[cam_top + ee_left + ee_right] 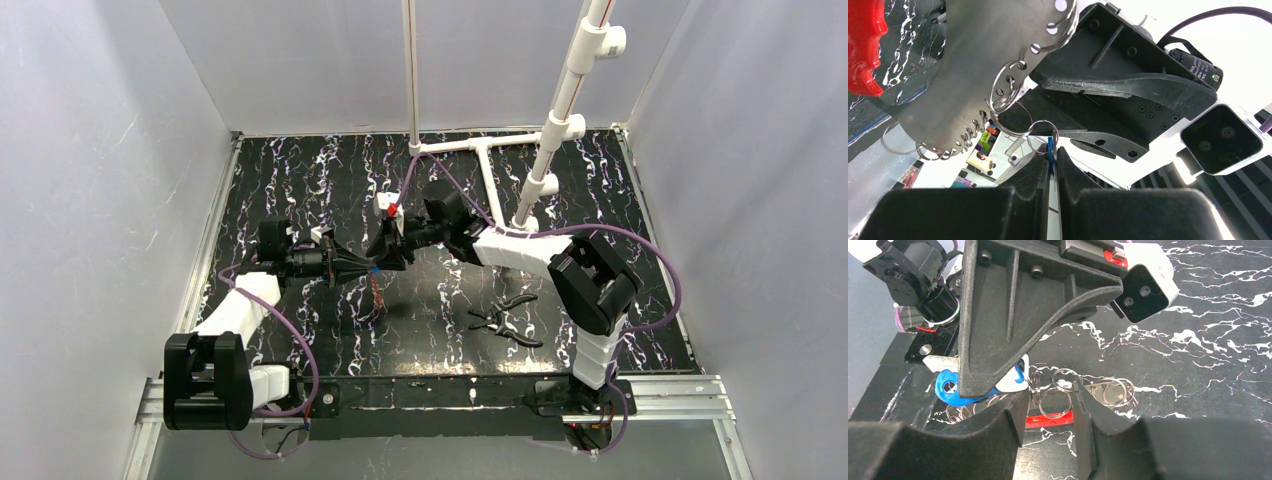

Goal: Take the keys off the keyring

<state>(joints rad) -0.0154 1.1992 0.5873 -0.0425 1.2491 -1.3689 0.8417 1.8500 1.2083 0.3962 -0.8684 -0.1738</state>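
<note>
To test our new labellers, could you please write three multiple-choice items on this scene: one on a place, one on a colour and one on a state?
1. Where are the pliers?
A. flat on the table
B. on the white pipes
C. on the metal rail

2. What colour is the head of the key in the left gripper?
A. green
B. yellow
C. blue

3. How is the left gripper?
A. wide open
B. shut on the key
C. shut on the pliers

Answers:
1 A: the top view shows the pliers lying on the dark tabletop, apart from both arms.
2 C: the head shows blue in both wrist views.
3 B: in the left wrist view, the fingers are pressed together with the blue edge pinched between them.
</note>
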